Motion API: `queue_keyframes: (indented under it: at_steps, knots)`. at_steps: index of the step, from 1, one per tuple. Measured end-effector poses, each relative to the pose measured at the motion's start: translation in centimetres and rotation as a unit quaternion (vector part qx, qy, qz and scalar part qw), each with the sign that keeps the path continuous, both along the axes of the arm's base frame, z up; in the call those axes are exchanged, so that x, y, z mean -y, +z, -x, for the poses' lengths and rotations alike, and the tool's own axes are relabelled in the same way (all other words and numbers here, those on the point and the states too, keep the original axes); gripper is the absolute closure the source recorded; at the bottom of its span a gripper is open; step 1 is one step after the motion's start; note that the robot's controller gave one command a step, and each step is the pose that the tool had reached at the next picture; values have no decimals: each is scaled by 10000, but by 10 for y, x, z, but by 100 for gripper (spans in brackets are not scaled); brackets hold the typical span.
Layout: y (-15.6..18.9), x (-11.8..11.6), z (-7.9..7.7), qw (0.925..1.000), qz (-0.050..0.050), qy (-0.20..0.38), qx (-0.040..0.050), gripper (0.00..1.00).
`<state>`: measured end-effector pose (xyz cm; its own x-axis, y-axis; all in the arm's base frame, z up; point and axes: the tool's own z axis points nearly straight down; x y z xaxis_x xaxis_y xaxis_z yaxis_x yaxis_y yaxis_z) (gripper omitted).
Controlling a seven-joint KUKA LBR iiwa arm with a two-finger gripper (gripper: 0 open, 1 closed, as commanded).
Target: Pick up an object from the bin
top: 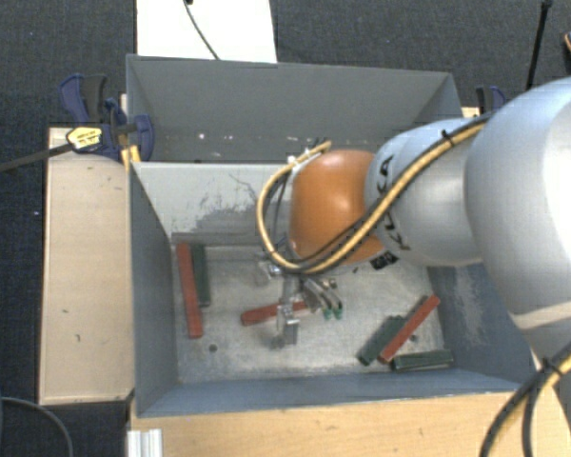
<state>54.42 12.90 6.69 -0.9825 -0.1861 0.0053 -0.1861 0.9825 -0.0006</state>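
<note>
The gripper (286,329) is hanging over the red bar (260,316) mid-bin; I cannot tell how its jaws are standing. The bar is looking light, stiff and smooth, so I am judging a hold across its narrow middle best.

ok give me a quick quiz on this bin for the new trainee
1. True or false: the gripper hangs over the right-hand corner of the bin.
2. What lies along the left wall? A) a red bar beside a green bar B) two blue balls C) a yellow cup
3. How many bars lie in the near right part of the floor?

Key
1. False: it is over the middle, by the middle bar, which is red.
2. A
3. Three: a red one and two green ones.
</note>
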Motion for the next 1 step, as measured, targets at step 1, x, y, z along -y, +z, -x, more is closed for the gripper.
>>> queue_keyframes:
  at_steps: [1]
  knots:
    - [4, -1, -1, 10000, -12, -29, 22, 100]
